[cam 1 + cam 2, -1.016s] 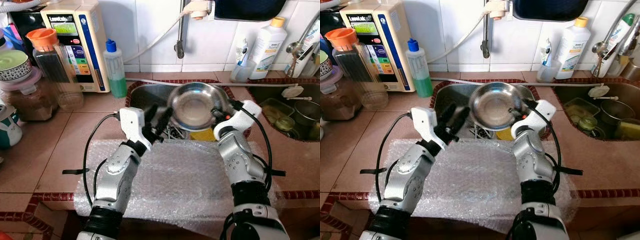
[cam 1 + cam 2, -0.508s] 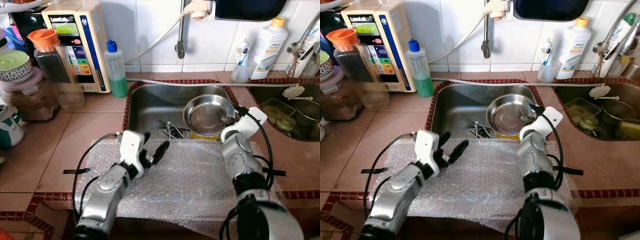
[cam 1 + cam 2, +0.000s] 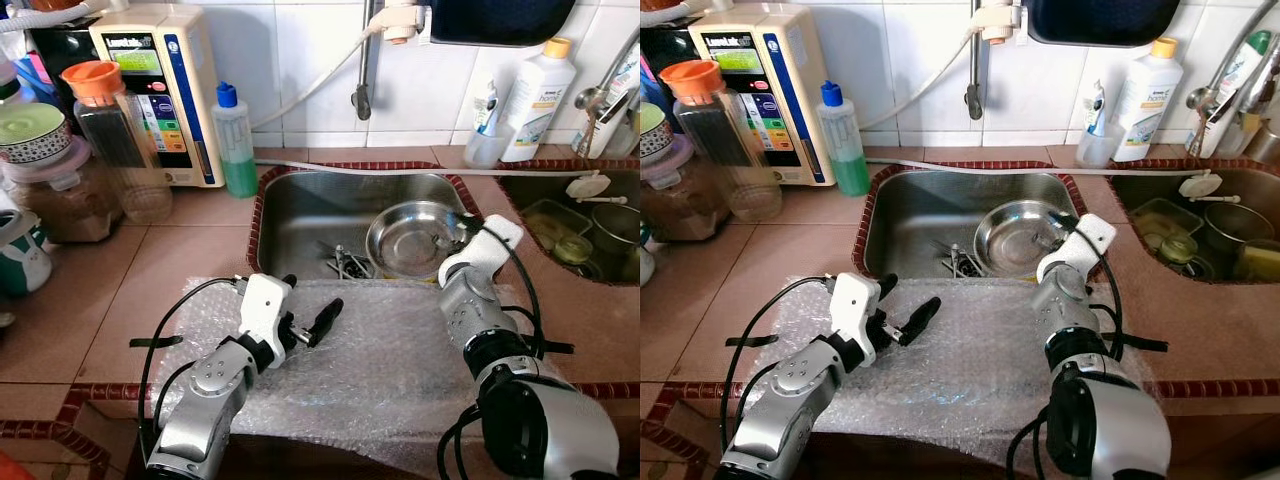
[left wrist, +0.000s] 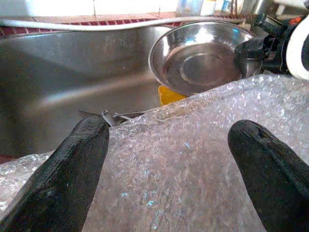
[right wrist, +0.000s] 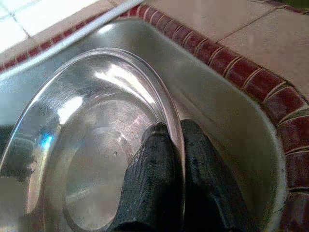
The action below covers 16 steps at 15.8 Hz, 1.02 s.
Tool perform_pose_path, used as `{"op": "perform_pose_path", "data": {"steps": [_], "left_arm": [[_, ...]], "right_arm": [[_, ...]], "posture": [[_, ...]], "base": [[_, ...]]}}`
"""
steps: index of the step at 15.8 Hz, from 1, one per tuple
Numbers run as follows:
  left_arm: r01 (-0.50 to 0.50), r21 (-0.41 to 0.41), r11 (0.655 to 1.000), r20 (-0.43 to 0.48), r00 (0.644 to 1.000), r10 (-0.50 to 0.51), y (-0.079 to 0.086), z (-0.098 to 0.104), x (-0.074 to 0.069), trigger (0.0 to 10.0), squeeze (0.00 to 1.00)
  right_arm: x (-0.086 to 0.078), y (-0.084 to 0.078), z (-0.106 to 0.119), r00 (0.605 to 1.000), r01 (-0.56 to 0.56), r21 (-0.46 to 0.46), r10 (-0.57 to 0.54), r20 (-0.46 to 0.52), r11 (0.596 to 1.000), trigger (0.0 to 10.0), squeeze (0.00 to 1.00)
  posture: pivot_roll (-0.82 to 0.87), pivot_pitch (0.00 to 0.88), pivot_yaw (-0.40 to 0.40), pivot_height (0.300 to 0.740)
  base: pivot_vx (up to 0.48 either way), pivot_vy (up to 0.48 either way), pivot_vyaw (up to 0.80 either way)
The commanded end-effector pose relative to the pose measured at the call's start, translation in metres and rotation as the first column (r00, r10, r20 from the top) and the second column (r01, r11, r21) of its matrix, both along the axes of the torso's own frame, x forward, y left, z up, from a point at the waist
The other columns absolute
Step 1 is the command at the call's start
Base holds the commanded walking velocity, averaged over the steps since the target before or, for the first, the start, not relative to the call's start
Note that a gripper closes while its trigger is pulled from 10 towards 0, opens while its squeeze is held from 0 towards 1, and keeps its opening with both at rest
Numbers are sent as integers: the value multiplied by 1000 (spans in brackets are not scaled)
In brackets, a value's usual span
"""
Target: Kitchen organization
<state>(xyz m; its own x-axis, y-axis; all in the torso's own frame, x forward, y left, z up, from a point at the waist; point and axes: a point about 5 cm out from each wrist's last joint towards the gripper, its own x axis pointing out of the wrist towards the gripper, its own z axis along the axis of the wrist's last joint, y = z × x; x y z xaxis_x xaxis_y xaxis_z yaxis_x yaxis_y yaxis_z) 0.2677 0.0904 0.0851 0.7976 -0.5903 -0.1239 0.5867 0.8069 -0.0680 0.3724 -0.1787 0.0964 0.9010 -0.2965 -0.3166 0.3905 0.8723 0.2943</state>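
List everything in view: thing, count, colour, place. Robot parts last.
steel bowl: one, silver, in the left sink, rim pinched.
left sink: one, steel, holding cutlery.
bubble wrap: one sheet, clear, on the counter's front edge.
green bottle: one, blue cap, left of the sink.
water purifier: one, cream, by the wall.
white bottle: one, yellow cap, far right.
right gripper: black, shut on the bowl's rim.
left gripper: black, open above the wrap.

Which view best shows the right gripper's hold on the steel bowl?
The right wrist view: the right gripper pinches the steel bowl by its rim. The eye views show the bowl low in the sink; the left wrist view shows its inside.
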Motion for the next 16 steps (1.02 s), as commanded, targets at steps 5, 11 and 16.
{"op": "perform_pose_path", "data": {"steps": [5,11,16], "left_arm": [[-11,45,999,-13,1000,12,-2,-2,0,10000,1000],[-12,62,998,-22,1000,13,-3,-5,-1,10000,1000],[16,81,997,-53,999,-12,-5,-10,-4,10000,1000]], "right_arm": [[-20,-1,-37,982,-117,-122,96,-163,986,275,0],[-27,-5,-47,967,-176,-153,141,-213,972,10000,1000],[-28,-5,-49,962,-196,-158,158,-223,968,10000,1000]], "posture": [[51,9,57,740],[52,6,50,740],[52,7,47,740]], "base": [[0,0,0],[0,0,0],[0,0,0]]}}
